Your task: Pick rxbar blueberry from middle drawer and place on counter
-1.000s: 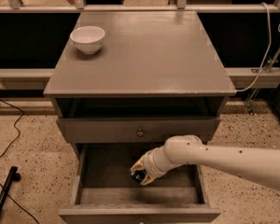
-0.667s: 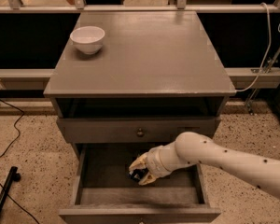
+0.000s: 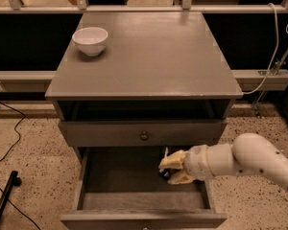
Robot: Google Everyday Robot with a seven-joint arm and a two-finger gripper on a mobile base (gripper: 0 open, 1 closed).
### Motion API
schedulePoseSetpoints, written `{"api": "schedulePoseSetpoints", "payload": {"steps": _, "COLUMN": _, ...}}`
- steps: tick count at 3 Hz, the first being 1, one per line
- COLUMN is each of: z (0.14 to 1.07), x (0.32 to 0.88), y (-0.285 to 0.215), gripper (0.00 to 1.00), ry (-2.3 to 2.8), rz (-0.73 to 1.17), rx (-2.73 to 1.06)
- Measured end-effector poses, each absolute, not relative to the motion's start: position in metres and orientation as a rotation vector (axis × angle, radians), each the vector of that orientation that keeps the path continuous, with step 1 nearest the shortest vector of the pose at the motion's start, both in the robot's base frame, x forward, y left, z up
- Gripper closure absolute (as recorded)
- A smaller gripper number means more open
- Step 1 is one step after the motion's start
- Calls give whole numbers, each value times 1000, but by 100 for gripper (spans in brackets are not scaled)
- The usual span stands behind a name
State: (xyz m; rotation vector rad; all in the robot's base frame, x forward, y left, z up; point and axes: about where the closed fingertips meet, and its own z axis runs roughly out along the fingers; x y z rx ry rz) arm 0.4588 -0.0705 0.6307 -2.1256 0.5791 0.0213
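Camera view looks down on the grey cabinet, whose counter [image 3: 149,56] is the broadest thing in sight and the place where the bar must end up. Below it the middle drawer [image 3: 115,176] stands pulled out, most of its plank floor showing bare on the left. The white arm [image 3: 249,159] enters from the right edge and reaches over that drawer from its right side; the arm's far end and the base are cut off by the frame. Between counter and open drawer sits the upper drawer [image 3: 110,133], closed, with its front overhanging the back of the lower one and throwing it into shade. A white bowl [image 3: 90,40] stands near the counter's back left corner, well apart from the work. The gripper [image 3: 175,170] is well above the floor of the middle drawer, toward its right rear. At its tip shows a small dark patch that I take to be the rxbar blueberry [image 3: 163,173]. Only a sliver of it is exposed, and no label can be made out. Whether the gripper has closed on the bar cannot be told, since its own body and the shadow cover the contact. I judge the step in hand to be the lift out of the drawer. The next move calls for a firm hold and getting clear of the upper drawer's front before carrying the bar up to the counter.
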Motion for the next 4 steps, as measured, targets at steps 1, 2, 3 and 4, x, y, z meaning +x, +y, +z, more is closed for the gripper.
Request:
{"api": "schedulePoseSetpoints", "payload": {"steps": 1, "z": 679, "x": 470, "y": -117, "gripper": 100, "ry": 498, "rz": -135, "rx": -2074}}
{"api": "schedulePoseSetpoints", "payload": {"steps": 2, "z": 725, "x": 482, "y": -143, "gripper": 100, "ry": 395, "rz": -264, "rx": -2043}}
{"api": "schedulePoseSetpoints", "payload": {"steps": 3, "z": 772, "x": 489, "y": -151, "gripper": 100, "ry": 256, "rz": -373, "rx": -2019}}
{"api": "schedulePoseSetpoints", "payload": {"steps": 4, "z": 772, "x": 489, "y": -151, "gripper": 100, "ry": 256, "rz": -373, "rx": -2019}}
